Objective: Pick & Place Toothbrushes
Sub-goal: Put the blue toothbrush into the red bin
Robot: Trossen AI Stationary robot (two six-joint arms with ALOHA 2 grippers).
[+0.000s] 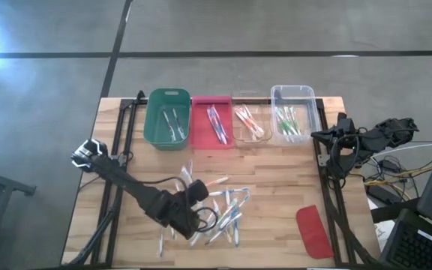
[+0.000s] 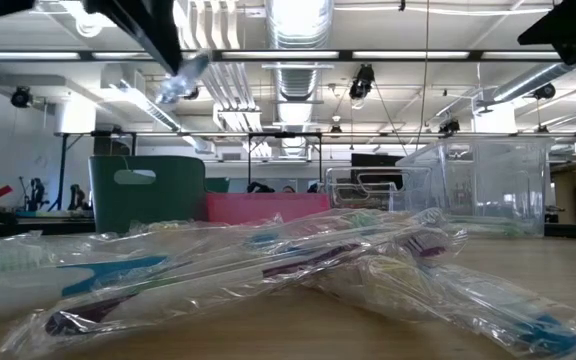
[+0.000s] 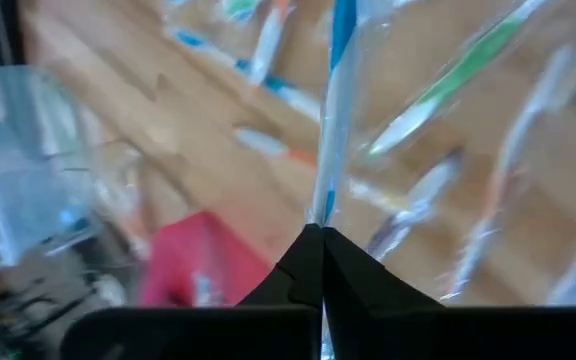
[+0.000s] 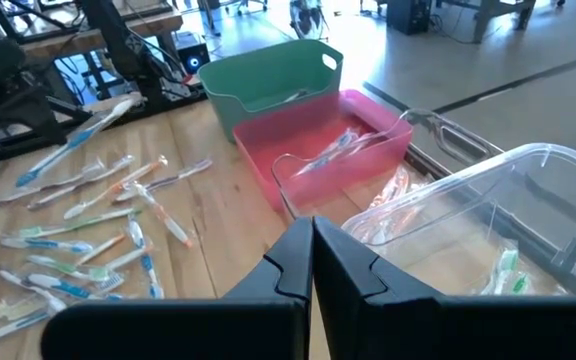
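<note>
My left gripper (image 1: pixel 193 192) hangs over the loose pile of wrapped toothbrushes (image 1: pixel 223 214) on the near middle of the table. It is shut on one blue-and-white toothbrush (image 3: pixel 333 120) in a clear wrapper. In the low view this brush (image 2: pixel 182 78) is high above the pile (image 2: pixel 268 260). The rest lie flat on the wood, some across each other. My right gripper (image 4: pixel 313 240) is shut and holds nothing; it waits at the table's right side (image 1: pixel 336 139), facing the bins. My left gripper pinches the blue-and-white toothbrush, wrapper and all, near the middle of its length (image 3: pixel 320 205) between its two fingertips. The fingers slant down from the table's left, and the brush lies across their line, sticking out on both sides. The brush is lifted clear of the pile.
Along the far edge stand a green bin (image 1: pixel 167 116), a pink bin (image 1: pixel 211 121) and two clear bins (image 1: pixel 250 124) (image 1: pixel 292 112), each with a few toothbrushes inside. A flat red lid (image 1: pixel 313 231) lies near the front right corner.
</note>
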